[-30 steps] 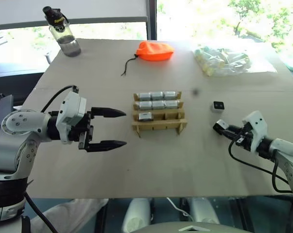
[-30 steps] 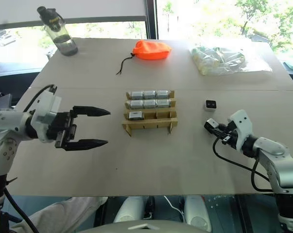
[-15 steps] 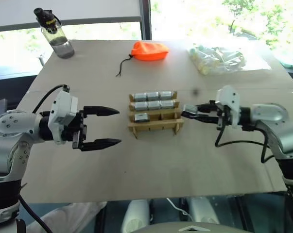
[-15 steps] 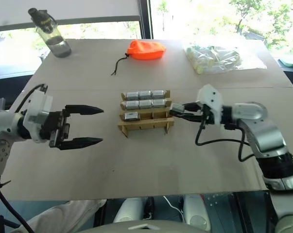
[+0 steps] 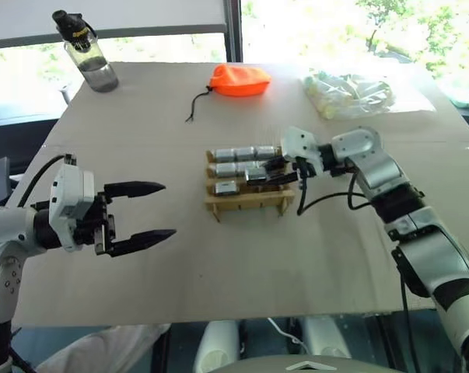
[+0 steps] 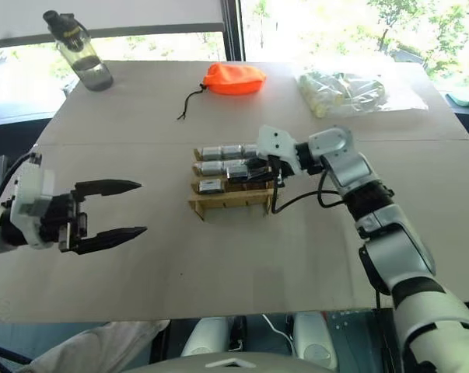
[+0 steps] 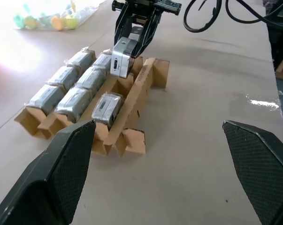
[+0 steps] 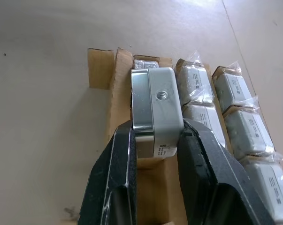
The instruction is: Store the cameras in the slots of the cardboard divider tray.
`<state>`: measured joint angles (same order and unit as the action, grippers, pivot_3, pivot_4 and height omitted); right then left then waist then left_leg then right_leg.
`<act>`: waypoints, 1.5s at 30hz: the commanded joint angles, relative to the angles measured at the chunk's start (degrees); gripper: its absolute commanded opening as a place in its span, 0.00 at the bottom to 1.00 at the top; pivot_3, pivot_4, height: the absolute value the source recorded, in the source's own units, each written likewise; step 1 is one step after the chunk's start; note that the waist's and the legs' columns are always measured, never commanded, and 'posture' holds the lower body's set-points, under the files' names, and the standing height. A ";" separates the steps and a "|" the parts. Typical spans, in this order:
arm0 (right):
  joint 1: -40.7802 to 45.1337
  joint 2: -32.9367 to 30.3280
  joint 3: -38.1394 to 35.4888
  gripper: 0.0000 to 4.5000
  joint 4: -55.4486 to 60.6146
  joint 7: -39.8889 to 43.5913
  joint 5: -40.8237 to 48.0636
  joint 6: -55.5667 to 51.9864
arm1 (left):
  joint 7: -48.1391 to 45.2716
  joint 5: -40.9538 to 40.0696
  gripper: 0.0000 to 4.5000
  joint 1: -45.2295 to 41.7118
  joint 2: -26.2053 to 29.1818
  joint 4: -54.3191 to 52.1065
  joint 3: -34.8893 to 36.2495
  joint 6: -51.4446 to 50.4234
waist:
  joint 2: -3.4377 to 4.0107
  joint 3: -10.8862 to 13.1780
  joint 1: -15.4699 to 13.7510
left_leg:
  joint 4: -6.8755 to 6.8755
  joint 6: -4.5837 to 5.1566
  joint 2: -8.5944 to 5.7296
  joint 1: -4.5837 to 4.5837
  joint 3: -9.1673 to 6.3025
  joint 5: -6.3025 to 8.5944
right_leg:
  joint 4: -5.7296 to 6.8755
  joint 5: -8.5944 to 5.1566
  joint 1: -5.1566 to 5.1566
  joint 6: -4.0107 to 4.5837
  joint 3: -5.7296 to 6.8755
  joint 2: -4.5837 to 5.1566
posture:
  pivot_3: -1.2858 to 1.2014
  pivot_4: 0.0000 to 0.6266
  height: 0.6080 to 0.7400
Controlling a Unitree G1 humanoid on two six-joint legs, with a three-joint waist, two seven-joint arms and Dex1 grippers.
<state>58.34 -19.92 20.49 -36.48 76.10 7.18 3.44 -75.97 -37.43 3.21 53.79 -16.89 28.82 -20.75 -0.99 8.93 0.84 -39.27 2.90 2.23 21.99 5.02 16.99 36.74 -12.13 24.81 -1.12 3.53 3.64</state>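
Right gripper holds a camera over the cardboard tray

Nearest, the left gripper (image 5: 145, 210) hovers above the brown table (image 5: 242, 264) with its black fingers spread wide, empty. Beyond it, the right gripper (image 5: 259, 174) clamps a silver-grey boxy camera (image 8: 156, 105) just over the tan slatted cardboard divider tray (image 5: 250, 202), where seven wrapped cameras (image 5: 240, 160) sit in slots. Farther back lies an orange drawstring pouch (image 5: 239, 80).

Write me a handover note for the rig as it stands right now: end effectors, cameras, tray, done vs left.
Right end effector: shut on a camera, held over the cardboard divider tray, at its third row.
Left end effector: open, nothing in it, off to the tray's left.
Done: seven wrapped cameras sit in the slots, three, three and one.
Left: lower the held camera into a free slot beside the single one, then release.
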 commanded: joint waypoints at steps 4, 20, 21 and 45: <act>4.34 3.81 -1.14 0.15 -9.47 2.14 -2.36 7.44 | 2.03 -1.63 1.00 1.99 -1.41 -3.08 2.70 1.12 | 0.01 0.01 0.00 | 0.00 0.00 -0.01 0.00 0.01 0.00 | 0.00 0.01 -0.01 0.00 0.02 0.06 | 0.52 0.24 1.00; 4.88 7.13 -1.46 0.15 -16.72 2.86 -6.64 4.99 | 1.95 -1.08 1.00 1.03 -0.86 -0.46 1.29 3.33 | 0.05 0.03 0.36 | 0.02 -0.03 -0.02 -0.03 0.04 0.00 | 0.02 0.01 -0.02 0.01 0.04 0.15 | 0.52 0.24 1.00; 5.16 7.55 -1.89 0.15 -17.37 2.05 -6.78 4.80 | 1.91 -1.09 1.00 0.81 -0.84 -0.32 1.12 3.40 | 0.05 0.03 0.38 | 0.02 -0.03 -0.02 -0.04 0.04 0.00 | 0.02 0.01 -0.02 0.01 0.03 0.15 | 0.52 0.24 1.00; -11.57 -18.73 -19.62 0.86 9.15 -8.21 0.38 -16.28 | -0.67 -1.68 1.00 -9.70 -0.78 2.07 -7.62 2.82 | 0.21 0.13 0.13 | 0.02 -0.03 -0.14 0.09 -0.04 -0.01 | -0.08 0.01 -0.02 0.00 0.24 0.33 | 0.52 0.24 1.00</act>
<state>46.96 -38.13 2.56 -27.34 70.42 7.69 -12.44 -76.19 -38.47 -5.68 52.47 -14.72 21.09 -18.47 -0.78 9.07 0.97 -39.25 2.87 2.13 22.01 5.05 16.98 36.68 -12.13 24.79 -1.12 3.68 3.89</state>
